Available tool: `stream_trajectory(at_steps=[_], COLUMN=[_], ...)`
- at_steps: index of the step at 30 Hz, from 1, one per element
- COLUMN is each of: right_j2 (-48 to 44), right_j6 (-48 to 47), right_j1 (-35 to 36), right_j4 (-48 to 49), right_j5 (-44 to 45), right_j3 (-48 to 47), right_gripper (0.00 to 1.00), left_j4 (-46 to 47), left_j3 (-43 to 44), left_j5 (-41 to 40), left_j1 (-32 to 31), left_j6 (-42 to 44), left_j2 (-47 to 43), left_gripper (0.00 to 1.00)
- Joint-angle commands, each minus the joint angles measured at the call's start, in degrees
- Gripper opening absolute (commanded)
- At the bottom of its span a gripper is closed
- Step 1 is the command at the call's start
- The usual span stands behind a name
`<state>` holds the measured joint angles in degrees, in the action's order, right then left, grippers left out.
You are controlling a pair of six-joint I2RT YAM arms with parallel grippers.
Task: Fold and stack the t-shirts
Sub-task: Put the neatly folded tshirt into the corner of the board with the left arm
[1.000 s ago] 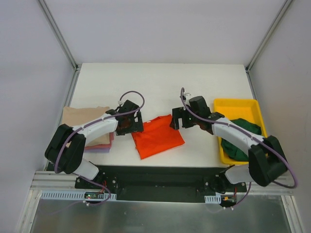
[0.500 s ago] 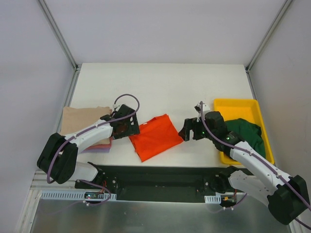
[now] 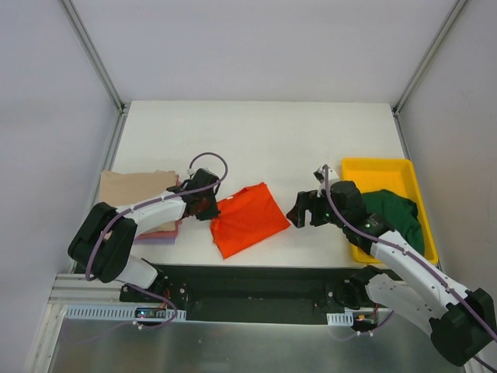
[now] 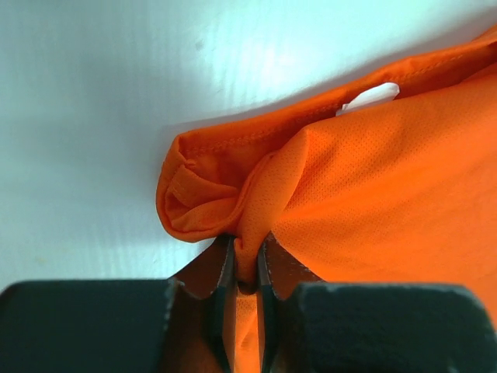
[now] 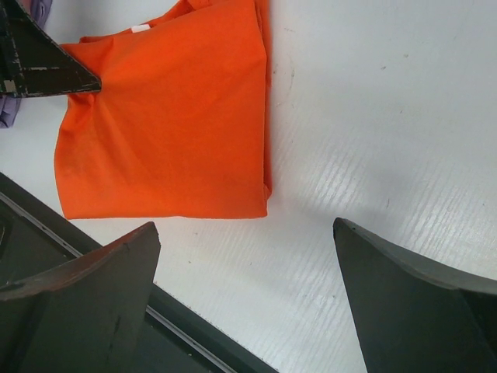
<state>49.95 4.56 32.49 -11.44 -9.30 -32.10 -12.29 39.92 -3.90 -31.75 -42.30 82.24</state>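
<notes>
Yellow plastic tray (image 3: 373, 165), right side of white table (image 3: 256, 140): held one crumpled dark green t-shirt (image 3: 396, 210). Orange-red t-shirt (image 3: 247, 219), folded, lay at near centre; left gripper (image 3: 208, 207) pinched its left edge. Right gripper (image 3: 303, 211) hung wide open between it and tray. Tan shirt (image 3: 132, 188) topped pink shirt (image 3: 167, 230) and lavender shirt (image 3: 159, 240) at far left

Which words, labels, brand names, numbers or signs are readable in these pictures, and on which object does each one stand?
No text can be read in any view.
The small white tag sticking out of the bright orange mesh t-shirt: no print can be made out.
The yellow plastic tray and the white table: no marking is visible.
</notes>
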Motion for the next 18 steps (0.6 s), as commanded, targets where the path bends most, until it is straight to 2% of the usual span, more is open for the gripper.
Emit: stream_trajectory(at_steps=[1, 6, 9, 10, 13, 14, 18], right_j2=[-2.1, -2.5, -2.7, -2.8, -3.8, -4.3, -5.9], right_j6=[0.8, 0.6, 0.6, 0.7, 0.5, 0.4, 0.4], right_j1=[-0.1, -0.1, -0.1, -0.1, -0.1, -0.1, -0.1], right_j4=[-0.6, -1.2, -2.1, -2.4, -3.4, -3.8, -5.0], right_j5=[0.4, 0.9, 1.6, 1.9, 2.8, 3.1, 4.0], right_j3=[0.5, 0.5, 0.2, 0.2, 0.1, 0.0, 0.0], right_gripper=[0.96, 0.96, 0.96, 0.96, 0.96, 0.96, 0.96], left_j4=[4.5, 9.2, 9.2, 8.8, 5.5, 4.5, 2.1], left_j3=[1.5, 9.1, 14.8, 16.6, 21.0, 22.0, 21.7], left_j5=[3.1, 9.7, 10.0, 9.5, 7.5, 7.6, 5.8], left_j1=[0.7, 0.7, 0.7, 0.7, 0.7, 0.6, 0.3], left_j6=[3.8, 8.9, 12.3, 13.5, 16.4, 17.4, 18.7], left_j2=[5.1, 12.9, 17.4, 18.4, 18.6, 17.8, 12.1], left_gripper=[0.04, 0.06, 0.13, 0.16, 0.33, 0.35, 0.56])
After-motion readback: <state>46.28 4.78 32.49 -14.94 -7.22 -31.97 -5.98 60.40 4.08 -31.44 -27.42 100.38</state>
